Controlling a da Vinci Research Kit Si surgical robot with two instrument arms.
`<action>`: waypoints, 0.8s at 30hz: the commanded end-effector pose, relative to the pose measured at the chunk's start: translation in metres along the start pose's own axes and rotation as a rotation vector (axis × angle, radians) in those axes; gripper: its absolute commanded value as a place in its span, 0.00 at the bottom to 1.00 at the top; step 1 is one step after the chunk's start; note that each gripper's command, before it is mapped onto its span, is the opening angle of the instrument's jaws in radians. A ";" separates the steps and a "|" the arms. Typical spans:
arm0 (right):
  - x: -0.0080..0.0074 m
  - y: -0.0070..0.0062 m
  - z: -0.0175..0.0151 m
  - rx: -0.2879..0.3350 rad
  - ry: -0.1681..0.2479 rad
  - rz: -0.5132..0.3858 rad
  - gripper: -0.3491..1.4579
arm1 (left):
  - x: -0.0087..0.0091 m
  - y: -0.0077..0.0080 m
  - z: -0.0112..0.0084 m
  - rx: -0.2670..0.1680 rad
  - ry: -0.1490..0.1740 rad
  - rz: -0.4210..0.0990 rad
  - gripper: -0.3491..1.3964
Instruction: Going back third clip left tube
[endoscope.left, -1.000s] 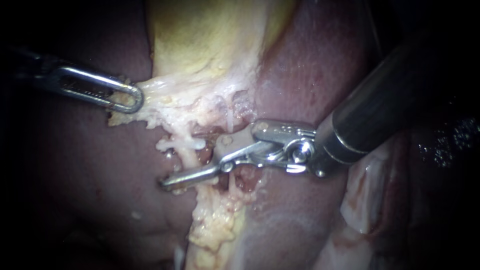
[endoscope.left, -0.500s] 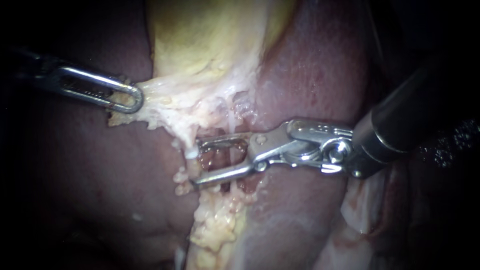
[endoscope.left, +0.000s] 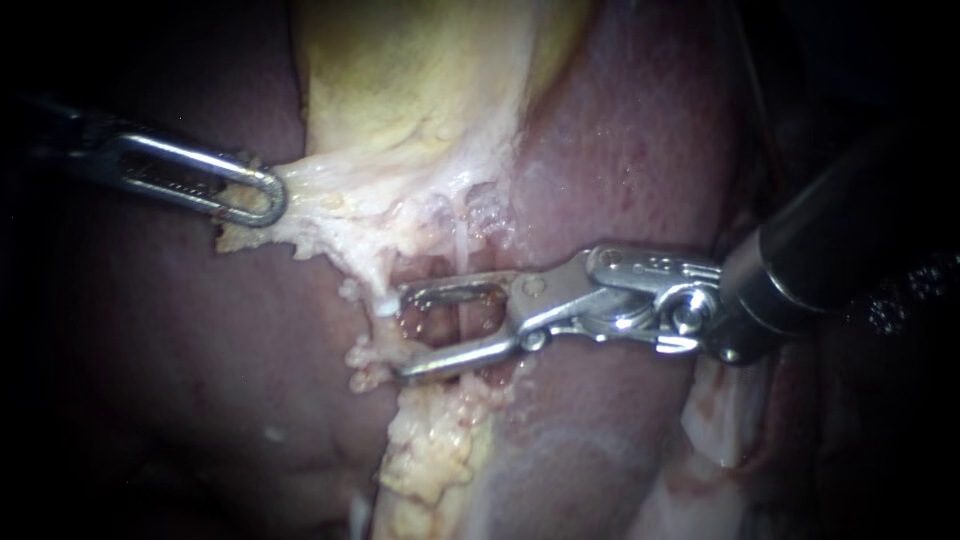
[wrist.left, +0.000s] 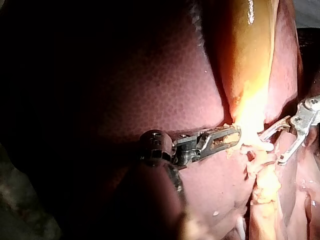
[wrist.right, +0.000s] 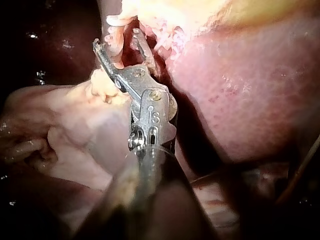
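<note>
Steel and spread wide, the claw of the right instrument (endoscope.left: 403, 335) stands open in the endoscope view, with a clear gap between its two jaws. It holds nothing. A thin pale tube (endoscope.left: 461, 318) crosses this gap. It cannot be told if either jaw touches the tube, or if a clip sits on it.

The claw of the left instrument (endoscope.left: 270, 198) is closed on the pale tissue flap (endoscope.left: 330, 205) at the lower edge of the gallbladder (endoscope.left: 420, 90) and holds it toward the view's left.

By count there are two instruments, one tube that can be made out between the open jaws, one yellow gallbladder, and the dark red liver (endoscope.left: 620, 130) around it.

The tube's long axis runs up and down in the endoscope view, from the gallbladder's lower edge toward the strip of fatty tissue (endoscope.left: 430, 450) below. The right claw lies nearly across it, its tips pointing to the view's left.
</note>
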 end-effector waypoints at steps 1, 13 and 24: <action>0.0002 0.0000 -0.0003 0.001 -0.001 -0.017 0.47 | 0.0000 0.0000 0.0000 0.000 0.000 0.000 0.00; 0.0025 -0.0015 -0.0046 0.020 0.001 -0.101 0.47 | 0.0000 0.0000 0.0000 0.000 0.000 0.000 0.00; 0.0037 -0.0024 -0.0084 0.036 0.003 -0.114 0.47 | 0.0000 0.0000 0.0000 0.000 0.000 0.000 0.00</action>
